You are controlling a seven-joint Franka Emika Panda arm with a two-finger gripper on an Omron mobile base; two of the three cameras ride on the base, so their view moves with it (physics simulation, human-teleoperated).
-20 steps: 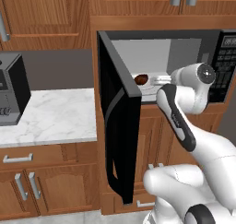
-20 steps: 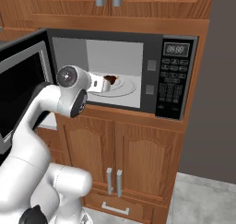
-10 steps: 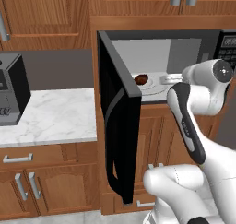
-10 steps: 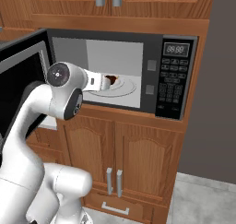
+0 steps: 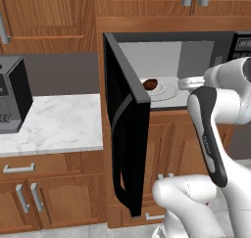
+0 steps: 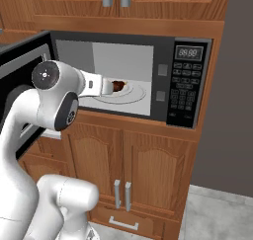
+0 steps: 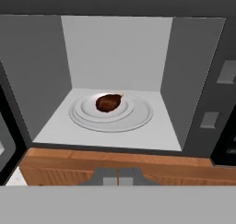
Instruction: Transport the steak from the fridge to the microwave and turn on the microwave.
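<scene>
The steak (image 7: 109, 102) lies on the plate (image 7: 138, 119) at the middle of the microwave (image 6: 163, 41) floor — delivery looks done. The gripper (image 7: 118, 177), pinched empty, hangs at the front edge; next, swing the door (image 5: 128, 134) closed — then press start.

steak (image 7: 109, 102) on plate (image 7: 138, 117), centre of frame, inside microwave (image 6: 163, 41). door (image 5: 125, 134) swung open at frame left. keypad (image 6: 184, 92) right of cavity. counter (image 5: 54, 122) and small appliance (image 5: 12, 95) far left.

Kitchen: wood cabinets (image 6: 123, 155), built-in microwave (image 6: 190, 81).
</scene>
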